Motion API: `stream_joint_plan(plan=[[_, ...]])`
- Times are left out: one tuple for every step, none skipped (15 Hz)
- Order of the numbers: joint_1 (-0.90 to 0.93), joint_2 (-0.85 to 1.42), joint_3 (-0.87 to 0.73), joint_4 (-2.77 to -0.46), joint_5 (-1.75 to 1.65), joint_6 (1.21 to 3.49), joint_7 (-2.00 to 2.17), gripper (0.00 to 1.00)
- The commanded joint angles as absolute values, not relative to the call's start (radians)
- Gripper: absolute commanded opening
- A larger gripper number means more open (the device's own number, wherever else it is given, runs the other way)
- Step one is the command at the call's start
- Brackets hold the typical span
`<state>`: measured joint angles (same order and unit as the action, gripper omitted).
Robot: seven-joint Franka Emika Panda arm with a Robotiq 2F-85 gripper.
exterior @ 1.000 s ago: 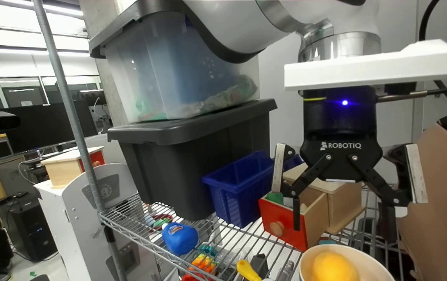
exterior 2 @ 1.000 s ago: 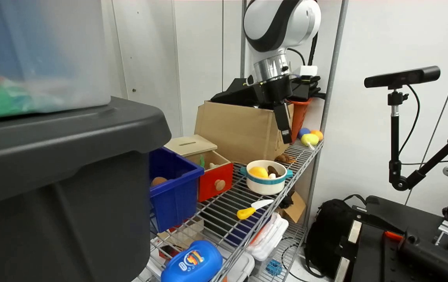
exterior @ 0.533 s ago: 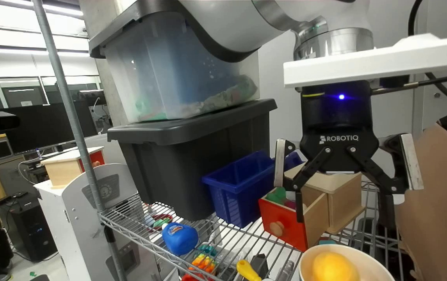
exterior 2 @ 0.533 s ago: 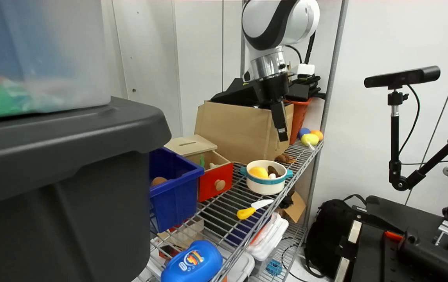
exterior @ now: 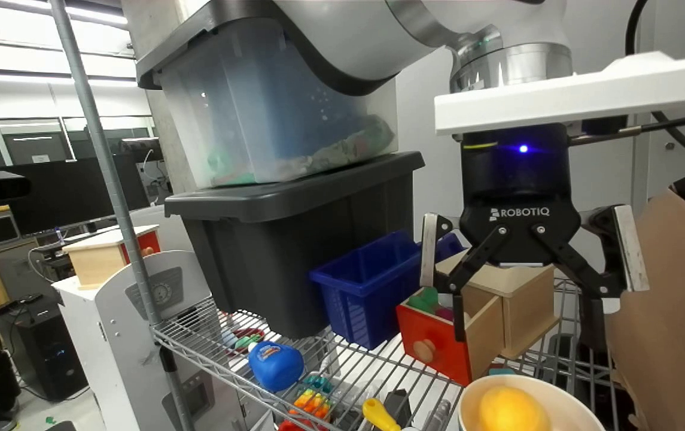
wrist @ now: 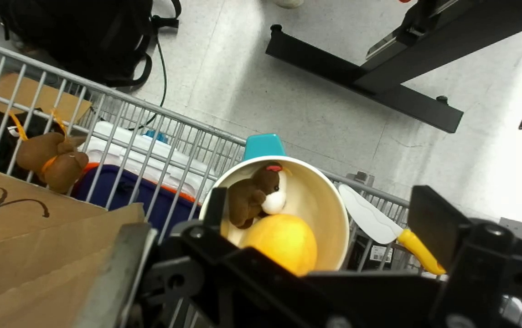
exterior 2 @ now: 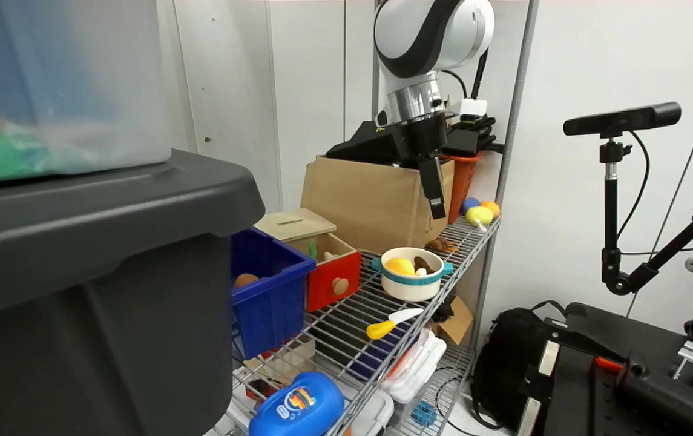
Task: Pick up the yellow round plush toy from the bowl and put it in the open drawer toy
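Currently gripper (exterior: pixel 526 335) spread wide, holding nothing. Brown plush animal (wrist: pixel 254 197) sits beside yellow plush ball (wrist: pixel 284 243) in teal-handled bowl (wrist: pixel 324 212); off-centre descent could pinch both.

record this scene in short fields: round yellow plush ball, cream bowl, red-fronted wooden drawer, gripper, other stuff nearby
target: round yellow plush ball, inside the round cream bowl
also in bowl: small brown plush animal with a white muzzle, beside the ball
destination: red-fronted drawer of the light wooden box, pulled open, green piece inside
end effector: black two-fingered gripper, open, empty, higher than the bowl
nearby: yellow-handled toy knife, blue plastic bin
stage: ball not yet picked up
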<state>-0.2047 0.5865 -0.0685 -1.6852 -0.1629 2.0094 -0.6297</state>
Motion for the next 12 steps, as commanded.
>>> stream_joint_plan(plan=[[-0.213,0.587,-0.059,-1.683,-0.168,2.007,-0.627,1.0],[-0.213,0.587,-0.059,-1.683,-0.168,2.007,-0.627,1.0],[-0.213,0.587,-0.059,-1.683,-0.168,2.007,-0.627,1.0],[-0.213,0.587,-0.059,-1.683,-0.168,2.007,-0.627,1.0],[-0.213,0.587,-0.059,-1.683,-0.168,2.007,-0.627,1.0],[-0.213,0.587,-0.059,-1.683,-0.168,2.007,-0.627,1.0],[-0.213,0.587,-0.059,-1.683,-0.168,2.007,-0.627,1.0],[-0.213,0.587,-0.059,-1.683,-0.168,2.007,-0.627,1.0],[-0.216,0.596,-0.059,-1.672,-0.165,2.004,-0.63,1.0],[-0.217,0.601,-0.059,-1.664,-0.164,2.0,-0.632,1.0],[-0.218,0.604,-0.059,-1.658,-0.164,1.996,-0.633,1.0],[-0.218,0.606,-0.06,-1.655,-0.166,1.994,-0.632,1.0]])
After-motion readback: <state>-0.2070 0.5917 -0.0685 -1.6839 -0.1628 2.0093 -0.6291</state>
